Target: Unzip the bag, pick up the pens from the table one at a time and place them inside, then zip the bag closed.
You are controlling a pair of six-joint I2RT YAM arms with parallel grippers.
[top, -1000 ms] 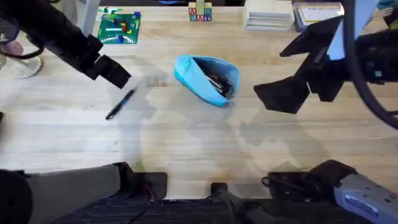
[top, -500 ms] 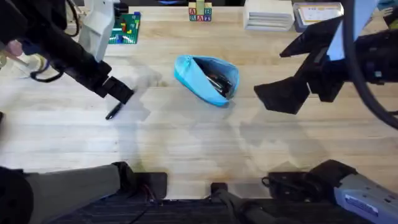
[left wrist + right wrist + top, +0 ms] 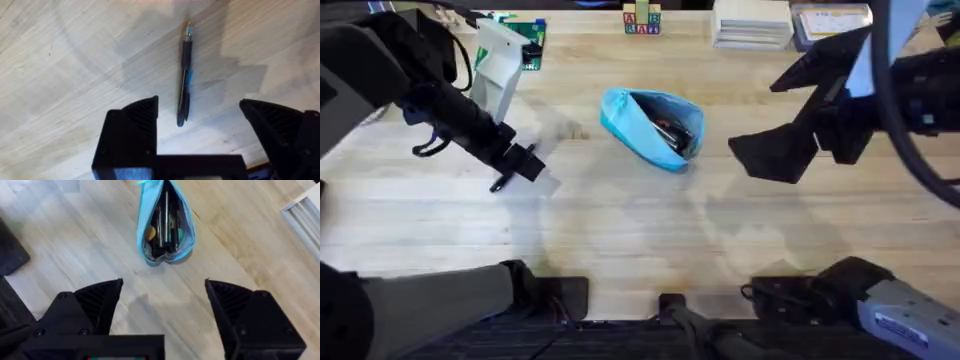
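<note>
Overhead, bag: the light-blue bag (image 3: 653, 127) lies on the table (image 3: 650, 230) a little above the middle, unzipped, its mouth gaping toward the right, dark pens (image 3: 669, 133) showing inside.
Overhead, loose pen: one pen (image 3: 501, 183) lies on the wood well left of the bag, mostly covered by the left arm's end; just its two tips poke out.
Overhead, left gripper: left gripper (image 3: 525, 165) low over that pen, arm reaching in from the upper left; finger gap not readable from here.
Overhead, right gripper: right gripper (image 3: 770, 152) hangs large and dark to the right of the bag, apart from it.
Overhead, far edge: a green block plate (image 3: 527, 45), small lettered blocks (image 3: 642, 20) and a pale box (image 3: 752, 24) sit along the far side of the table.

Left wrist, fingers: both black fingers (image 3: 131, 131) spread wide, nothing between the pads.
Left wrist, pen: the dark pen (image 3: 184, 75), a blue mark at mid-barrel, lies on bare wood in line with the gap, its near end just reaching between the fingertips, touching neither.

Right wrist, fingers: fingers (image 3: 95, 304) wide apart and empty above bare wood.
Right wrist, bag: the bag (image 3: 165, 222) lies ahead of the gripper, open end facing it, several pens (image 3: 165, 225) packed lengthwise inside.
</note>
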